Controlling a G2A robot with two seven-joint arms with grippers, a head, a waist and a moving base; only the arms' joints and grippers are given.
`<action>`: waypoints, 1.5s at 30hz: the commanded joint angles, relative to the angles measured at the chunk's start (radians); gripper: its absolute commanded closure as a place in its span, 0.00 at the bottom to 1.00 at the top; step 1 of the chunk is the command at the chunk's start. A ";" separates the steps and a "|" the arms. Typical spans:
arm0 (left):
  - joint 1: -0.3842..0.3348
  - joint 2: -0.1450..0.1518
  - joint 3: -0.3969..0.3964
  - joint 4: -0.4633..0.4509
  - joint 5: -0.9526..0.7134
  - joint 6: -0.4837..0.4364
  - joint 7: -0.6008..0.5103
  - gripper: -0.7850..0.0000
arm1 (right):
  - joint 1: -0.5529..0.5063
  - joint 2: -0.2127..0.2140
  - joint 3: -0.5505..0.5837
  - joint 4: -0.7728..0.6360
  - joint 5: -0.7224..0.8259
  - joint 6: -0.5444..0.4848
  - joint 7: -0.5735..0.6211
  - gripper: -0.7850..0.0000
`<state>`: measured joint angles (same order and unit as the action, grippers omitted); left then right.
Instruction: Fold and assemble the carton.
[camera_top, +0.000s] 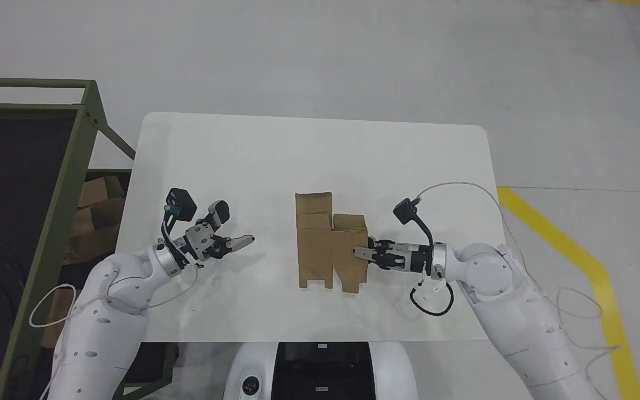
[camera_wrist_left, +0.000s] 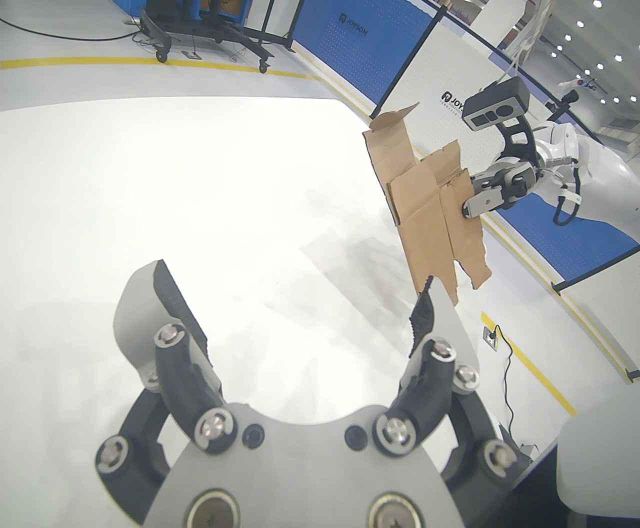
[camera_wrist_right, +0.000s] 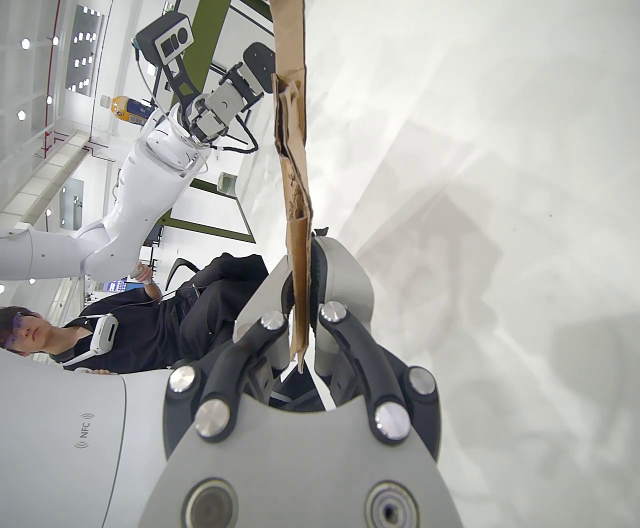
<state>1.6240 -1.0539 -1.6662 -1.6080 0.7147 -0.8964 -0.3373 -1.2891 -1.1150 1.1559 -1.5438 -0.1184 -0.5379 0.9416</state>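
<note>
Well, my right gripper (camera_wrist_right: 301, 260) is clamped on the 3 o'clock edge of the carton (camera_top: 325, 240), a flattened sheet near the middle of the table (camera_top: 200, 160) with its flaps unfolded. My left gripper (camera_wrist_left: 295, 285) hangs at the carton's 9 o'clock, well apart from it, jaws spread wide. I judge this the opening step — nothing folded yet. Next the left should pinch the opposite edge squarely, so the panels can open out.

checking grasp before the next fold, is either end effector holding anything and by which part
The right end effector is shut on the carton, pinching its edge nearest that arm. The left end effector is open and empty.
</note>
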 joint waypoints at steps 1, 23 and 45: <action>0.000 0.000 0.000 0.000 0.000 0.000 0.000 0.00 | -0.001 0.000 0.000 0.000 0.000 0.003 -0.005 1.00; -0.087 0.078 0.226 0.024 0.032 -0.116 0.136 0.00 | 0.014 0.026 0.020 -0.004 0.162 -0.097 0.083 1.00; -0.234 0.188 0.521 0.087 -0.331 -0.116 0.092 0.00 | 0.036 0.031 -0.034 -0.026 0.122 -0.129 0.023 1.00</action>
<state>1.3944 -0.8703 -1.1531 -1.5214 0.3915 -1.0123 -0.2399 -1.2528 -1.0840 1.1228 -1.5691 0.0042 -0.6649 0.9672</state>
